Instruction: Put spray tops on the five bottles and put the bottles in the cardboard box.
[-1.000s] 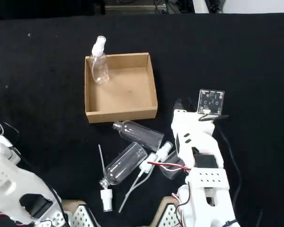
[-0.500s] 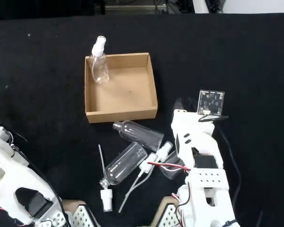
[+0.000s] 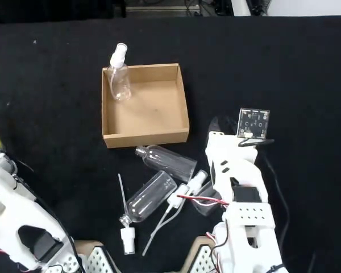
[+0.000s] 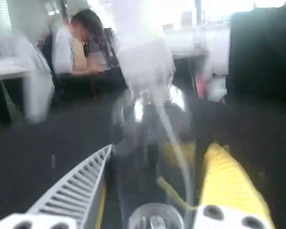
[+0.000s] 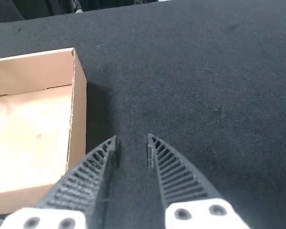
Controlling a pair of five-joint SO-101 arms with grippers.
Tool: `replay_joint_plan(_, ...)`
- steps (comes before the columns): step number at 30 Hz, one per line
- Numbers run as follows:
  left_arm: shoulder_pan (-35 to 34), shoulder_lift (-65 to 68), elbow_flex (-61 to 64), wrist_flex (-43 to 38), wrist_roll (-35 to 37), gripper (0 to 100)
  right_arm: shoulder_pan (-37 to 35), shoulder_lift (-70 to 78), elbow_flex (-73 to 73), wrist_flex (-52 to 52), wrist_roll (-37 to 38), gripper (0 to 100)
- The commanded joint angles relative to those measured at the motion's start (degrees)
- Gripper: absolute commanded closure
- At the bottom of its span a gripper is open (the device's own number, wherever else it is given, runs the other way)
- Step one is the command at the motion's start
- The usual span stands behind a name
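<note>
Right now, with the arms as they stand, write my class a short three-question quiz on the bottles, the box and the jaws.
1. True or false: the cardboard box holds three bottles.
2. What do the left arm's jaws grip? A) a bottle with its spray top on B) a loose spray top C) nothing
3. In the high view, in which corner of the box does the capped bottle lean?
Key: 1 false, it holds one. 2 C. 3 the far left corner.
</note>
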Motion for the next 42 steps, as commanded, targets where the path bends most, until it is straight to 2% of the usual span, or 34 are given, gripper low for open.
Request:
replay_joint_plan(1, -0.66, -0.18, -1.01, -0.79, 2.81, 66, 0.79, -1.71, -0.31, -1.58, 0.35, 93.1)
replay_joint_plan(9, -0.75, -0.79, -0.84, -0.88, 3.52, 59, 0.79, -1.71, -0.31, -1.58, 0.44, 93.1)
replay_joint_plan(14, -0.92, -10.46, 3.82, 0.35, 3.6, 59, 0.79, -1.71, -0.31, -1.67, 0.44, 93.1)
replay_joint_plan(16, -0.75, -16.44, 5.76, 6.07, 3.6, 59, 0.79, -1.71, -0.31, -1.67, 0.44, 93.1)
replay_joint_plan(21, -1.01, -30.51, 5.41, 26.11, 3.6, 59, 0.79, -1.71, -0.31, -1.41, 0.44, 93.1)
replay_joint_plan(24, -0.75, -34.2, 5.14, 32.7, 3.43, 59, 0.79, -1.71, -0.31, -1.41, 0.44, 93.1)
replay_joint_plan(42, -1.1, -27.08, 1.89, 32.7, 2.99, 59, 0.79, -1.71, -0.31, -1.41, 0.44, 93.1)
